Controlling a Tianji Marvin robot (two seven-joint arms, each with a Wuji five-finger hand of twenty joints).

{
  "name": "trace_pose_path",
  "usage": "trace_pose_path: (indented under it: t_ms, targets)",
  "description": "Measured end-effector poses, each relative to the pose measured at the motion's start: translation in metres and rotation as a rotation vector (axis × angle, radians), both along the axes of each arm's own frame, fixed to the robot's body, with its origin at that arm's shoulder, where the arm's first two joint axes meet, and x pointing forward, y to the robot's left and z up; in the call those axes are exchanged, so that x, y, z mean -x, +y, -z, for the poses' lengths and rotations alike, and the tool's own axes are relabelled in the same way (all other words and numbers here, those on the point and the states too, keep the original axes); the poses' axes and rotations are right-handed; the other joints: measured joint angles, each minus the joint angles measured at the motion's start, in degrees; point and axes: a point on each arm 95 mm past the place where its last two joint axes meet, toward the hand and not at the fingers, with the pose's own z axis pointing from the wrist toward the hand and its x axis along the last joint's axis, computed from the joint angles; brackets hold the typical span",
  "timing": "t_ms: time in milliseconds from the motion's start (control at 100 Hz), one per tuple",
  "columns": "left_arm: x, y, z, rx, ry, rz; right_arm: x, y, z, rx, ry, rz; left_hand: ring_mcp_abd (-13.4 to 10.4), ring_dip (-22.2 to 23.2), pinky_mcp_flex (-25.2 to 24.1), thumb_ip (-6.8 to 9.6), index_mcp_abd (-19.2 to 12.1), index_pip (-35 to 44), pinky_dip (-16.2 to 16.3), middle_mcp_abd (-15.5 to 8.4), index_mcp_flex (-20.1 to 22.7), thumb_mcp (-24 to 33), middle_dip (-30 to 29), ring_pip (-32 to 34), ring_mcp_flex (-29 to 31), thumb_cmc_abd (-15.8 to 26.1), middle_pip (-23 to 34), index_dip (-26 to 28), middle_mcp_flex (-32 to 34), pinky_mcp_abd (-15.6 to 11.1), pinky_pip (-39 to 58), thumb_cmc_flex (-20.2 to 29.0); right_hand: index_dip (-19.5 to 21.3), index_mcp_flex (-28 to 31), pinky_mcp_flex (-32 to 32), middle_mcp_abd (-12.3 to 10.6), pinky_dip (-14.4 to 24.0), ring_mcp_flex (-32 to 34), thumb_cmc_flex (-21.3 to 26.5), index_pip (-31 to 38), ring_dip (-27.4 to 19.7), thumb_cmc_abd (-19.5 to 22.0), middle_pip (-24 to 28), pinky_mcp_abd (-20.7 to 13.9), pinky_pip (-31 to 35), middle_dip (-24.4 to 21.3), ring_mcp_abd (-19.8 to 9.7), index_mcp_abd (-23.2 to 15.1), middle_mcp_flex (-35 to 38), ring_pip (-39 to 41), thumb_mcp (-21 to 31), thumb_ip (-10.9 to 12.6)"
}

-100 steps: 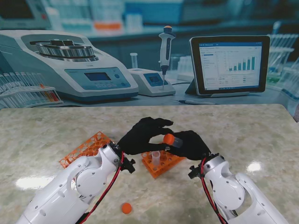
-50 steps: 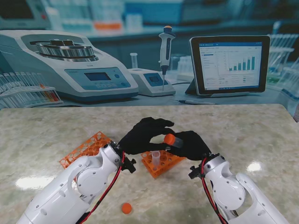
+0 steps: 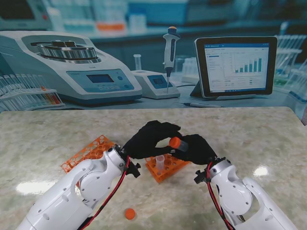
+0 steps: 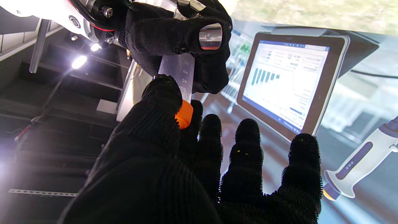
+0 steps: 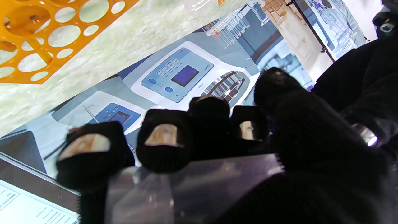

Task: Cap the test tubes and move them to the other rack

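My right hand (image 3: 195, 149) is shut on a clear test tube (image 4: 178, 70), holding it tilted above the small orange rack (image 3: 167, 168). An orange cap (image 3: 174, 142) sits on the tube's mouth. My left hand (image 3: 151, 138) pinches that cap (image 4: 184, 114) between thumb and forefinger, its other fingers spread. In the right wrist view the tube (image 5: 192, 186) lies across my curled right hand (image 5: 248, 149). Another open tube (image 3: 159, 161) stands in the small rack. A larger orange rack (image 3: 88, 152) lies to the left, partly behind my left arm.
A loose orange cap (image 3: 129, 213) lies on the marble table (image 3: 268, 139) near me, between the arms. Behind the table's far edge hangs a printed lab backdrop showing a centrifuge (image 3: 72, 67), a pipette (image 3: 170, 48) and a tablet (image 3: 236, 66).
My left hand's fingers have curled slightly closer over the cap. The right hand and the tube have barely moved.
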Motion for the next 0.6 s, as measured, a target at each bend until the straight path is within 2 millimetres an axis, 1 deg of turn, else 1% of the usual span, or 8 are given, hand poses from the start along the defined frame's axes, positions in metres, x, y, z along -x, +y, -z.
trace_pose_path:
  t_ms: [160, 190, 200, 230, 270, 360, 450, 600]
  targets:
    - [0.0003, 0.0, -0.0002, -0.001, -0.002, 0.007, 0.0, 0.0002, 0.0, 0.001, 0.0, -0.001, 0.0, 0.0, 0.0, -0.03, -0.06, 0.4, 0.0, 0.0, -0.63, 2.81, 0.0, 0.0, 0.0, -1.36, 0.0, 0.0, -0.01, 0.0, 0.0, 0.82, 0.01, 0.0, -0.01, 0.0, 0.0, 0.0, 0.0, 0.02, 0.0, 0.0, 0.0, 0.0, -0.03, 0.0, 0.0, -0.01, 0.0, 0.0, 0.0, 0.0]
    - [0.0002, 0.0002, -0.0002, -0.002, -0.002, 0.009, 0.0, 0.0002, 0.0, 0.001, 0.0, -0.002, 0.0, -0.34, 0.0, -0.13, -1.83, 0.54, 0.0, 0.0, -1.29, 3.88, 0.0, 0.0, 0.0, -1.71, 0.0, -0.01, -0.01, 0.0, 0.0, 0.96, 0.01, 0.0, -0.01, 0.0, 0.0, 0.0, 0.0, 0.02, 0.0, 0.0, 0.0, 0.0, -0.03, 0.0, 0.0, -0.01, 0.0, 0.0, 0.0, 0.0]
    - [0.0002, 0.0002, -0.0002, -0.003, -0.002, 0.01, 0.0, 0.0002, 0.0, 0.002, 0.001, -0.002, 0.0, -0.36, 0.0, -0.56, -3.08, 0.54, 0.0, 0.0, -1.51, 4.15, 0.0, 0.0, 0.0, -1.91, 0.0, -0.01, -0.01, 0.0, 0.0, 0.96, 0.01, 0.0, -0.01, 0.0, 0.0, 0.0, 0.0, 0.02, 0.0, 0.0, 0.0, 0.0, -0.03, 0.0, 0.0, -0.01, 0.0, 0.0, 0.0, 0.0]
    - [0.0003, 0.0004, -0.0002, -0.006, -0.002, 0.012, 0.0001, 0.0003, 0.0001, 0.002, 0.001, -0.003, 0.0, -0.4, 0.0, -0.6, -7.79, 0.56, 0.0, 0.0, -2.4, 5.25, 0.0, 0.03, 0.01, -2.28, -0.01, -0.04, -0.01, 0.0, 0.0, 1.15, 0.01, 0.0, -0.01, 0.0, 0.0, 0.0, 0.0, 0.02, 0.0, 0.0, 0.0, 0.0, -0.03, 0.0, 0.0, -0.01, 0.0, 0.0, 0.0, 0.0]
    - [0.0005, 0.0005, -0.0003, -0.011, -0.003, 0.015, 0.0001, 0.0005, 0.0001, 0.003, 0.001, -0.004, 0.0, -0.41, 0.0, -0.61, -12.49, 0.87, 0.0, 0.0, -2.86, 6.55, 0.0, 0.08, 0.01, -2.36, -0.01, -0.04, -0.01, 0.0, 0.0, 1.63, 0.01, 0.0, -0.01, 0.0, 0.0, 0.0, 0.0, 0.02, 0.0, 0.0, 0.0, 0.0, -0.03, 0.0, 0.0, -0.01, 0.0, 0.0, 0.0, 0.0]
    - [0.0017, 0.0005, -0.0007, -0.023, -0.005, 0.022, 0.0001, 0.0007, -0.0002, 0.003, 0.001, -0.005, 0.0, -0.42, 0.0, -0.61, -19.86, 4.31, 0.0, 0.0, -2.68, 9.91, 0.0, 0.13, 0.01, -2.36, -0.01, 0.27, -0.01, -0.01, 0.0, 3.06, 0.01, 0.0, 0.01, 0.02, 0.0, 0.0, 0.0, 0.02, 0.0, 0.0, 0.0, 0.0, -0.03, 0.0, 0.0, -0.01, 0.0, 0.0, 0.0, 0.0]
    - [0.003, 0.0002, -0.0006, -0.029, -0.007, 0.029, 0.0, 0.0011, -0.0008, 0.002, 0.0, -0.005, 0.0, -0.42, 0.0, -0.47, -22.8, 6.41, -0.01, 0.0, -1.65, 11.97, 0.0, 0.13, 0.01, -2.15, -0.02, 0.31, -0.01, -0.02, 0.0, 4.37, 0.01, -0.01, 0.03, 0.02, 0.0, 0.0, 0.0, -0.01, 0.0, 0.0, 0.0, 0.0, -0.03, 0.0, 0.0, -0.01, 0.0, 0.0, 0.0, 0.0]
    - [0.004, 0.0007, -0.0014, -0.04, -0.008, 0.037, 0.0, 0.0017, -0.0015, 0.001, -0.001, -0.007, 0.0, -0.44, 0.0, -0.43, -23.54, 6.81, -0.01, -0.03, -1.62, 13.92, 0.0, 0.13, 0.01, -2.03, -0.02, 0.32, -0.01, -0.02, 0.0, 5.93, 0.01, -0.01, 0.03, 0.02, 0.0, 0.0, 0.0, -0.04, 0.0, 0.0, 0.0, 0.0, -0.03, 0.0, 0.0, -0.01, 0.0, 0.0, 0.0, 0.0]
